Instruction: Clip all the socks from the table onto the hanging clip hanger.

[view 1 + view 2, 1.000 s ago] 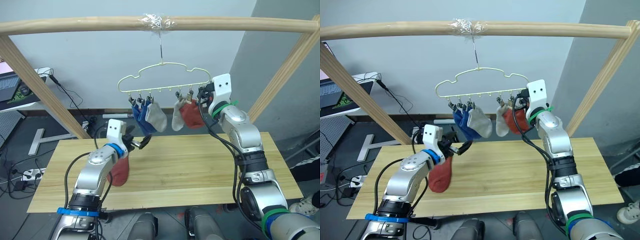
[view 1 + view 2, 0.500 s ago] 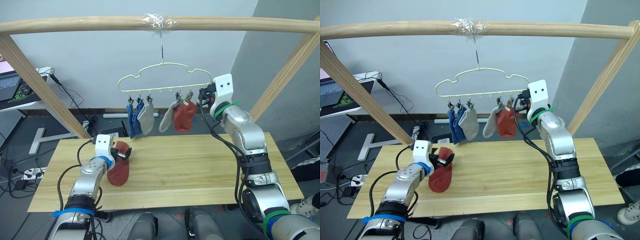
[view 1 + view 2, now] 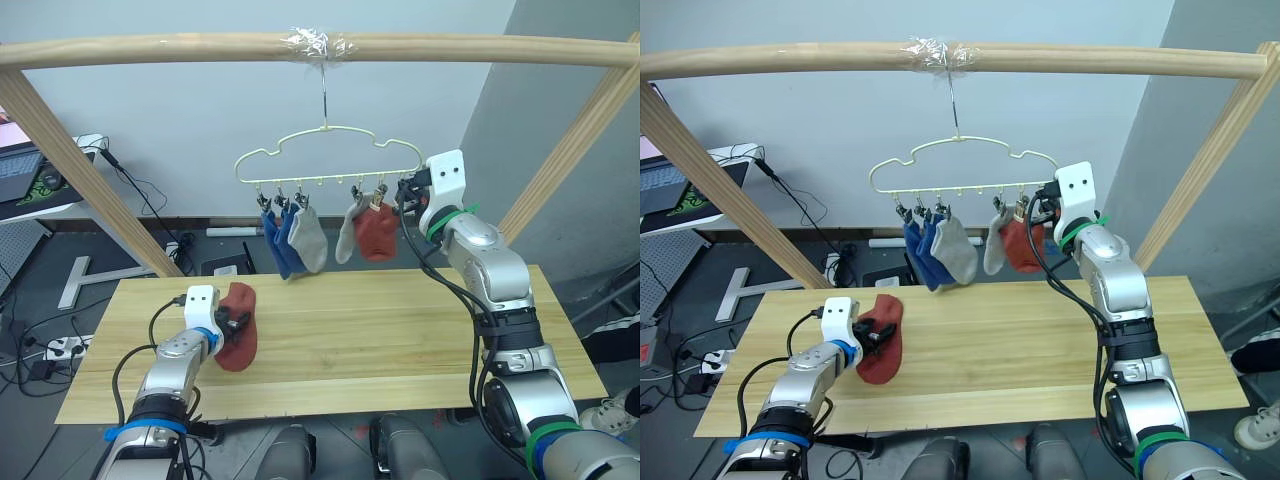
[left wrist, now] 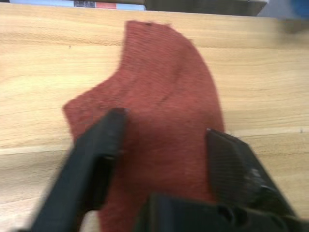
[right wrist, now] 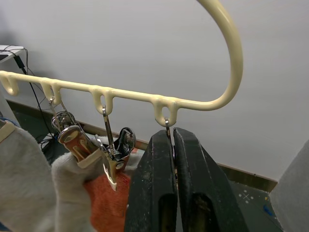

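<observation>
Left gripper (image 4: 164, 140) open, fingers either side of red sock (image 3: 238, 338) lying on table (image 3: 380, 330). Right gripper (image 5: 173, 140) pinched on end clip of clip hanger (image 3: 330, 155), above table.

- Ahead of me a pale grey wall (image 3: 180, 110) runs behind a thick wooden frame bar (image 3: 150, 47), its middle wrapped in clear tape (image 3: 318, 42)
- Slanted wooden posts (image 3: 70, 170) brace both ends
- To my left sit a laptop (image 3: 18, 172), black cables (image 3: 135, 185) and a white power strip (image 3: 62, 348) on the dark floor (image 3: 45, 262)
</observation>
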Motion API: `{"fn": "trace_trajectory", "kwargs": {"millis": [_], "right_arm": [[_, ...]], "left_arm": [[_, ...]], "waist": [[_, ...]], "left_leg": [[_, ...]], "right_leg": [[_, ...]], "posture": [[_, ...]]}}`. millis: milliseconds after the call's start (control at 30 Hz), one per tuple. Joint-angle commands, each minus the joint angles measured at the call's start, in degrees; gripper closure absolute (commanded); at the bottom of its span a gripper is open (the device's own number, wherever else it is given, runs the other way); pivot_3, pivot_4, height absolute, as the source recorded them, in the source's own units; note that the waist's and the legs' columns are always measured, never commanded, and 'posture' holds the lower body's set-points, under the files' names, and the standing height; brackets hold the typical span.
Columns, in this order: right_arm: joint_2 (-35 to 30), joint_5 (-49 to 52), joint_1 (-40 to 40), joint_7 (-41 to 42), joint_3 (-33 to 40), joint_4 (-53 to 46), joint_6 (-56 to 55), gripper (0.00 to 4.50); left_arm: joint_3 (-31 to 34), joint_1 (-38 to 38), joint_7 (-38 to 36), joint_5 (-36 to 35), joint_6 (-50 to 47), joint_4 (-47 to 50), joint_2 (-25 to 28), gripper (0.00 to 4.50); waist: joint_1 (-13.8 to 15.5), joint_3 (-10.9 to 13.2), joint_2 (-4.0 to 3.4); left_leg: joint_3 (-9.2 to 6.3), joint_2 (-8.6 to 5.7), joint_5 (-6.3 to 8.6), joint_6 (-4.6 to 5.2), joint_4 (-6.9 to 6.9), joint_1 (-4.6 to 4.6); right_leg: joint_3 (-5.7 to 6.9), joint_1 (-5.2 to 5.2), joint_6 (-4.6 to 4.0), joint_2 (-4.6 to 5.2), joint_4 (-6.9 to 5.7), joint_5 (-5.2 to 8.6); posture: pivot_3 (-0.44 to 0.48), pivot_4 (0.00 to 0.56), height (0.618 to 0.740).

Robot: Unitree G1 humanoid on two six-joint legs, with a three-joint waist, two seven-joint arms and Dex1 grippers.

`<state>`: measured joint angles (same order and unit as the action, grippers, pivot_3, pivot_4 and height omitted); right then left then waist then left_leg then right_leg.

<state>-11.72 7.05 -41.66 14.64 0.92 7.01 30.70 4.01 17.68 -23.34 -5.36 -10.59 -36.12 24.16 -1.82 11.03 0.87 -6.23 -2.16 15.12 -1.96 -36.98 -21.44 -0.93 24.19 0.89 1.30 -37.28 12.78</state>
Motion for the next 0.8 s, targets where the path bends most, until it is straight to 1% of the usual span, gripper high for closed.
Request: {"fn": "trace_trajectory", "kwargs": {"millis": [33, 167, 200, 367, 600, 667, 700, 733, 767, 800], "right_arm": [[-0.3, 0.3, 0.1, -0.4, 0.9, -1.6, 0.3, 4.5], [-0.5, 0.4, 0.3, -0.4, 1.1, -2.0, 0.5, 4.5], [-0.6, 0.4, 0.2, -0.4, 1.1, -1.9, 0.5, 4.5], [-0.6, 0.4, 0.3, -0.4, 1.1, -2.1, 0.7, 4.5], [-0.4, 0.5, 0.3, -0.3, 0.9, -2.1, 0.6, 4.5], [-0.5, 0.7, 0.2, -0.2, 0.9, -2.1, 0.7, 4.5], [-0.5, 1.3, -0.2, 0.1, 1.1, -2.3, 1.5, 4.5], [-0.7, 2.9, -1.1, 0.6, 2.1, -2.9, 4.0, 4.5], [-0.9, 4.1, -1.8, 1.0, 2.8, -3.4, 6.0, 4.5], [-1.6, 5.2, -2.6, 1.9, 3.2, -4.3, 8.5, 4.5]], "left_arm": [[0.1, -0.1, -0.2, 0.5, 0.7, -0.2, 0.0, 3.08], [0.1, -0.2, -1.7, -0.4, -0.6, 1.0, -0.6, 4.31], [0.3, -0.3, -1.9, -0.8, -1.0, 1.3, -0.9, 4.46], [1.7, -0.7, -2.3, -2.0, -0.9, 4.4, -1.1, 4.46], [0.9, -4.0, -7.3, -5.1, -6.5, 16.7, -0.9, 4.46], [0.9, -4.8, -9.0, -7.3, -8.1, 21.0, -1.9, 4.46], [1.5, -5.0, -10.4, -12.4, -11.1, 26.5, -4.0, 4.46], [0.8, -5.0, -12.5, -16.0, -12.8, 31.9, -5.5, 4.46], [0.3, -4.9, -13.8, -18.3, -14.2, 35.7, -6.4, 4.46], [-0.5, -4.4, -14.3, -19.1, -14.9, 38.2, -6.9, 4.46]], "waist": [[0.0, 0.0, 0.0], [0.0, 0.0, 0.0], [0.0, 0.0, 0.0], [0.0, 0.0, 0.0], [0.0, 0.0, 0.0], [0.0, 0.0, 0.0], [0.0, 0.0, 0.0], [0.1, 0.0, 0.0], [0.2, 0.0, 0.0], [0.3, 0.0, 0.0]], "left_leg": [[0.01, 0.0, 0.0, 0.0, 0.0, 0.0], [0.0, 0.0, 0.0, 0.0, 0.0, 0.0], [0.01, 0.0, 0.0, 0.0, 0.0, 0.0], [0.0, -0.01, 0.0, 0.0, 0.0, -0.01], [-0.03, 0.0, 0.0, 0.0, 0.01, -0.04], [-0.04, 0.0, 0.0, 0.0, 0.01, -0.04], [-0.03, 0.0, 0.0, 0.0, 0.01, -0.03], [-0.03, -0.01, 0.0, 0.0, 0.01, -0.04], [-0.06, -0.01, 0.0, 0.0, -0.03, -0.12], [-0.09, -0.04, 0.0, 0.0, -0.06, -0.19]], "right_leg": [[0.01, 0.0, 0.0, 0.0, 0.0, 0.0], [0.0, 0.0, 0.0, 0.0, 0.0, 0.0], [0.0, 0.0, 0.0, 0.0, 0.0, 0.0], [0.0, -0.01, 0.0, 0.01, 0.01, 0.0], [0.0, 0.0, 0.0, 0.01, 0.06, 0.0], [-0.01, 0.0, 0.0, 0.01, 0.06, 0.0], [-0.02, 0.0, 0.0, 0.01, 0.06, 0.0], [-0.02, -0.01, 0.0, 0.01, 0.06, 0.0], [-0.03, 0.0, 0.0, 0.04, 0.08, 0.0], [-0.03, 0.0, 0.0, 0.08, 0.12, 0.0]], "posture": [[-0.028, 0.187, 0.74], [-0.03, 0.186, 0.74], [-0.03, 0.186, 0.74], [-0.029, 0.187, 0.74], [-0.022, 0.185, 0.74], [-0.019, 0.181, 0.74], [-0.019, 0.181, 0.74], [-0.017, 0.18, 0.74], [-0.017, 0.18, 0.74], [-0.017, 0.18, 0.74]]}}
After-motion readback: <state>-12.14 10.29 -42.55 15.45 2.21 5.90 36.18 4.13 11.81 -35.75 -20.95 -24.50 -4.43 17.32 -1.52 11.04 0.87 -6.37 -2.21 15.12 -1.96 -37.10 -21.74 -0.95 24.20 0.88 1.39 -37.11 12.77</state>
